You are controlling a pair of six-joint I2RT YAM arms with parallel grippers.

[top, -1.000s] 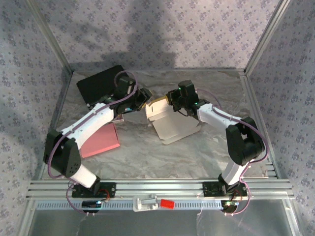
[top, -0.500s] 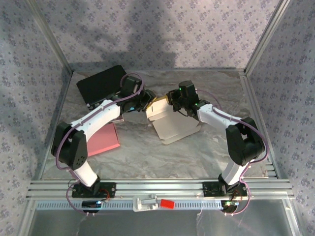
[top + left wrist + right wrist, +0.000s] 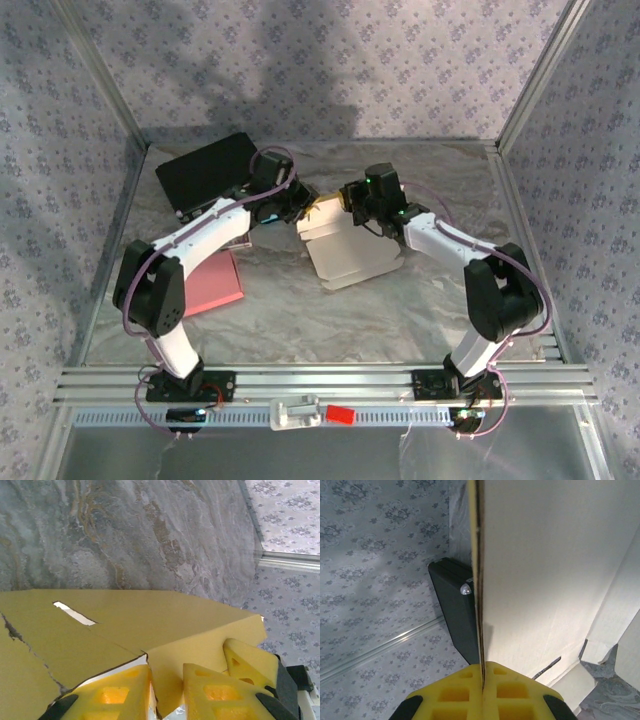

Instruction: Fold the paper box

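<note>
A half-formed paper box (image 3: 345, 250), white inside and tan outside, sits near the middle of the bench (image 3: 300, 320) between two robot arms. The right jaws are clamped tight on the top edge of an upright wall at the box's far side. The left jaws are partly open, straddling a tan flap at the far left corner. A black case (image 3: 200, 175) and a pink sheet (image 3: 215, 285) lie further left. The fold likely goes best if the right side steadies the wall while the left swings its flap slowly along the crease, since the card looks ragged there.
</note>
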